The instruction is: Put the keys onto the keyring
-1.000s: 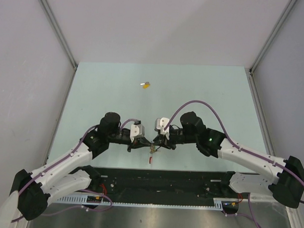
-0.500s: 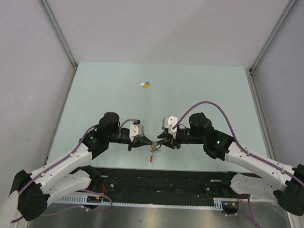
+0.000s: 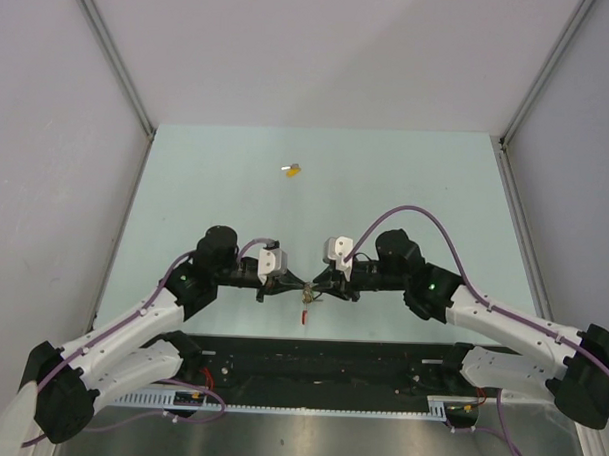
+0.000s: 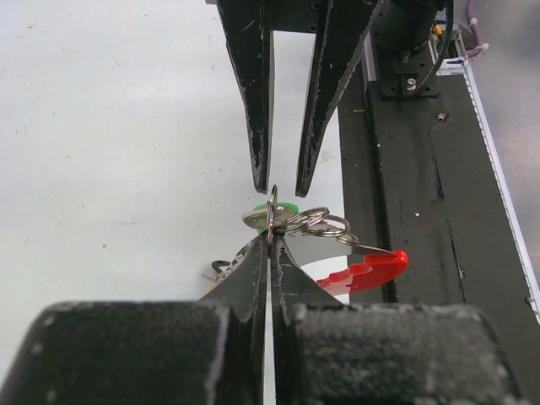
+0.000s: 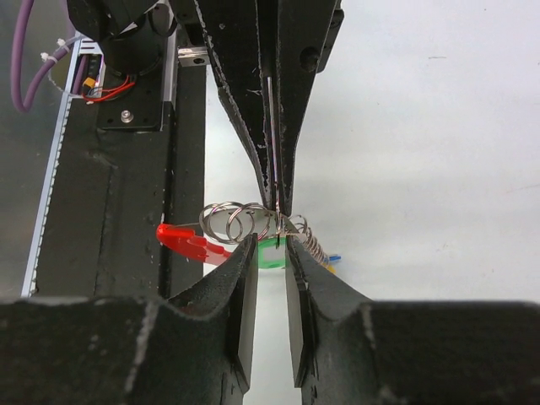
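Note:
The keyring [image 4: 312, 224] is a bunch of silver rings with a red curved band [image 4: 371, 272]. My left gripper [image 4: 270, 240] is shut on one ring and holds the bunch above the table's near edge. The green-headed key [image 5: 272, 253] hangs at that ring. My right gripper [image 5: 270, 249] is open, its tips either side of the green head without pinching it. The blue and orange key heads [image 5: 332, 261] show behind a coiled piece. In the top view both grippers meet, left [image 3: 300, 285] and right [image 3: 319, 283]. The yellow-headed key [image 3: 294, 170] lies far back on the table.
The pale green table [image 3: 436, 193] lies between grey side walls. A black base rail [image 3: 330, 364] with cabling runs along the near edge, right under the hanging red band [image 3: 303, 314].
My right arm has drawn its wrist a little to the right, away from the left gripper. The left gripper and the keyring have stayed put.

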Controlling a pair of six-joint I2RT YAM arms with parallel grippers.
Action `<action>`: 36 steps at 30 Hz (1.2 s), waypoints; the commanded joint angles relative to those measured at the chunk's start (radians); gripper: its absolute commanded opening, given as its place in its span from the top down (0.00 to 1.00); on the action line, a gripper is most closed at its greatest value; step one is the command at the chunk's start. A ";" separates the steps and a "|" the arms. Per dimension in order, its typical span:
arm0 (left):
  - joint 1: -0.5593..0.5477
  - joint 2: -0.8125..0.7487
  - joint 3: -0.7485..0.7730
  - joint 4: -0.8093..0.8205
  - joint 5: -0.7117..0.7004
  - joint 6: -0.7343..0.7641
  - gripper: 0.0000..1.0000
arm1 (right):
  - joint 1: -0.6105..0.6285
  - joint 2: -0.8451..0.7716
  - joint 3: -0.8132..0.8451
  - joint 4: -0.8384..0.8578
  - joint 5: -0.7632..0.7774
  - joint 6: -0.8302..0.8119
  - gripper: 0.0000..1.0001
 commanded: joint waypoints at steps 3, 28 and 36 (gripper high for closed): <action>-0.006 -0.019 0.005 0.060 0.023 -0.015 1.00 | -0.003 0.013 -0.006 0.086 -0.021 0.012 0.80; -0.014 0.046 0.074 -0.079 0.030 0.031 1.00 | 0.002 0.038 0.047 0.048 -0.014 -0.006 1.00; -0.020 0.049 0.081 -0.098 0.029 0.033 1.00 | 0.015 0.064 0.077 0.025 -0.011 -0.020 1.00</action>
